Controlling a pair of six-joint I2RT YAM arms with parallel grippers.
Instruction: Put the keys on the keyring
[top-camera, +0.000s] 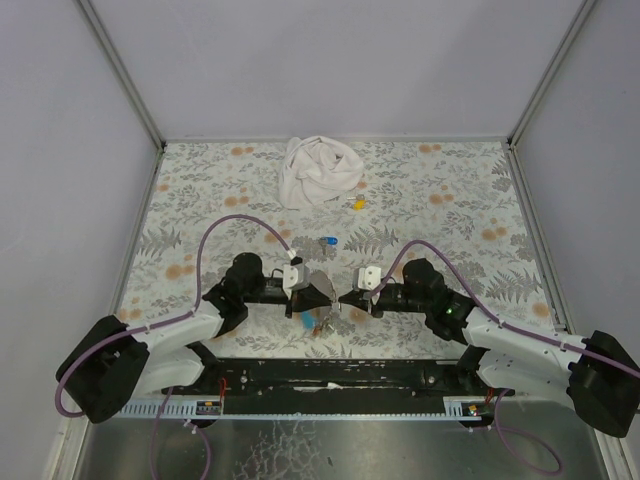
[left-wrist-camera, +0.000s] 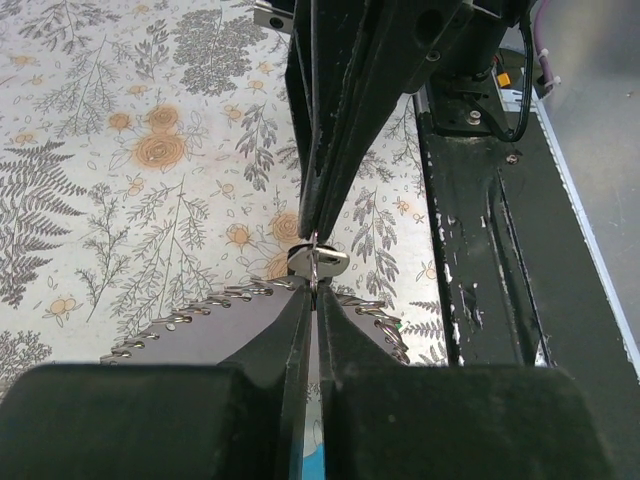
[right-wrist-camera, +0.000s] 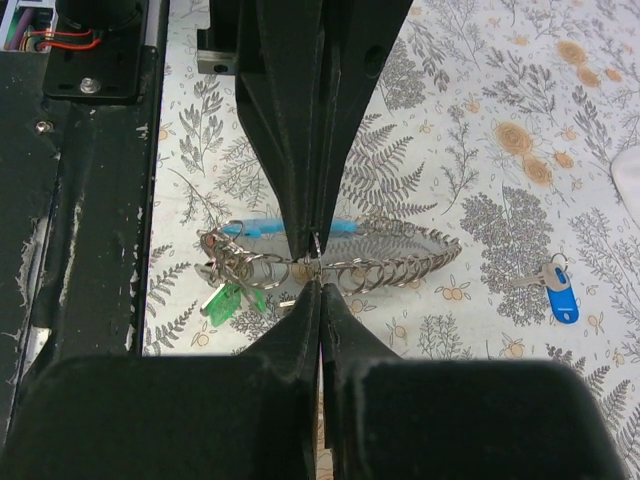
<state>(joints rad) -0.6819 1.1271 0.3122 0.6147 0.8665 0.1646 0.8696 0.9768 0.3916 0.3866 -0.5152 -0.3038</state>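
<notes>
The keyring's thin metal ring (right-wrist-camera: 318, 252) is pinched between both grippers, tip to tip, well above the table. My left gripper (left-wrist-camera: 313, 286) is shut on it from one side. My right gripper (right-wrist-camera: 320, 284) is shut on it from the other. A grey mesh sheet of small metal rings (right-wrist-camera: 410, 268) curls behind the ring; a separate blue object shows beneath it. Green-capped keys (right-wrist-camera: 224, 301) lie on the table below. A blue-capped key (right-wrist-camera: 561, 296) lies loose on the table, also seen from above (top-camera: 327, 242). A small flat silver piece (left-wrist-camera: 328, 259) sits at the ring.
A crumpled white cloth (top-camera: 320, 172) lies at the back of the floral table, with a small yellow object (top-camera: 358, 204) beside it. The black base rail (top-camera: 330, 375) runs along the near edge. Grey walls enclose the sides and back.
</notes>
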